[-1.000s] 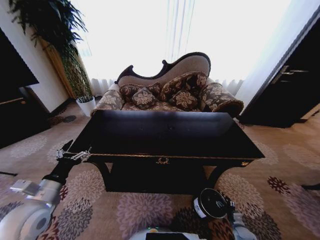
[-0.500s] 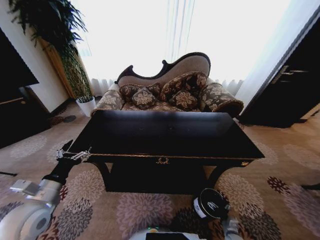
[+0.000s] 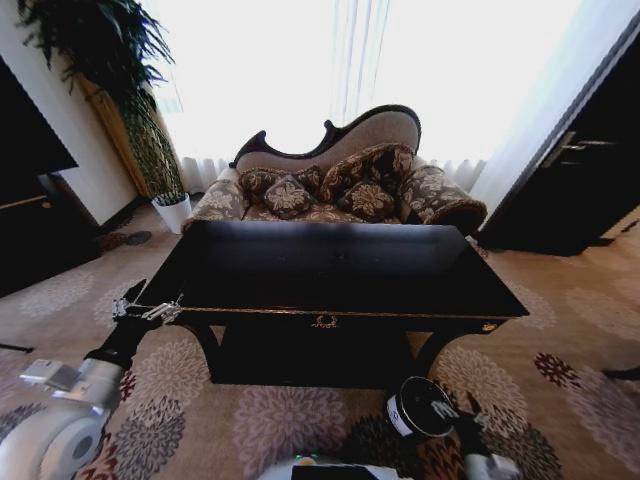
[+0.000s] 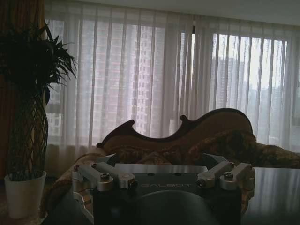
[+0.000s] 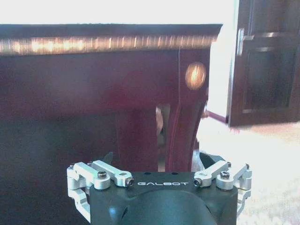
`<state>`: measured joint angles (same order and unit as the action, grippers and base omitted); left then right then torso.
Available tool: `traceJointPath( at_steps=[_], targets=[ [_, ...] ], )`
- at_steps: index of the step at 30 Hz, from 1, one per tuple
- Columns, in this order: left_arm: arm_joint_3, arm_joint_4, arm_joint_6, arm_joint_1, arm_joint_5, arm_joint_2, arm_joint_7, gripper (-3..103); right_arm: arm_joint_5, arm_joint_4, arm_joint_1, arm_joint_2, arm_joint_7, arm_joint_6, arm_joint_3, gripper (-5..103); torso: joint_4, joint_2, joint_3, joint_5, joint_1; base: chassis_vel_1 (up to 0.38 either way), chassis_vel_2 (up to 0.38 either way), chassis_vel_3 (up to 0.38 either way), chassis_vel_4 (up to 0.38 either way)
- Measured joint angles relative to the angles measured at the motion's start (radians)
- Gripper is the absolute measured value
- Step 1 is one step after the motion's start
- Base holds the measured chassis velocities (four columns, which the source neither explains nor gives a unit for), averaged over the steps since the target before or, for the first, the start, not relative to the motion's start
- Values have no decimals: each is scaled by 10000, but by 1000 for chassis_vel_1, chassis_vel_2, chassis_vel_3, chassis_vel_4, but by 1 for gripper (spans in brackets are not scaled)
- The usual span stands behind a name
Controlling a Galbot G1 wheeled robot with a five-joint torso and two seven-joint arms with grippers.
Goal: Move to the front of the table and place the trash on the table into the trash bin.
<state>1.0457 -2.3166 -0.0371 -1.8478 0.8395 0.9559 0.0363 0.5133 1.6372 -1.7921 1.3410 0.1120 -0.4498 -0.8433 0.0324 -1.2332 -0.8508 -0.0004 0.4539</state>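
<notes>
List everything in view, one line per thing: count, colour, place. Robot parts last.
table: one, glossy black with a gold emblem on the front apron, centre, directly ahead.
trash bin: one, black with a white label, on the carpet in front of the table, toward the right.
sofa: one, brown floral with a dark carved frame, behind the table.
potted plant: one, green in a white pot, back left.
curtains: white, sheer, across the window.
door: one, dark, right.
left gripper: one, silver and black, by the table's left front corner.
right gripper: one, dark, low beside the bin.
</notes>
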Motion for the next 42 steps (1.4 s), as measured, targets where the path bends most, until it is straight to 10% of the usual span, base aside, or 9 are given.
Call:
traceJointPath(
  at_steps=[15,42],
  targets=[
    [0,0,0,0,0,0,0,100,737,2627,-745,-84,603,-103,-862,100,1,0,0,2,0,0,0,0,0],
    [0,0,0,0,0,0,0,100,1418,4770,-49,-2167,-44,2056,-1637,100,0,1,-2,2,0,0,0,0,0]
  ],
)
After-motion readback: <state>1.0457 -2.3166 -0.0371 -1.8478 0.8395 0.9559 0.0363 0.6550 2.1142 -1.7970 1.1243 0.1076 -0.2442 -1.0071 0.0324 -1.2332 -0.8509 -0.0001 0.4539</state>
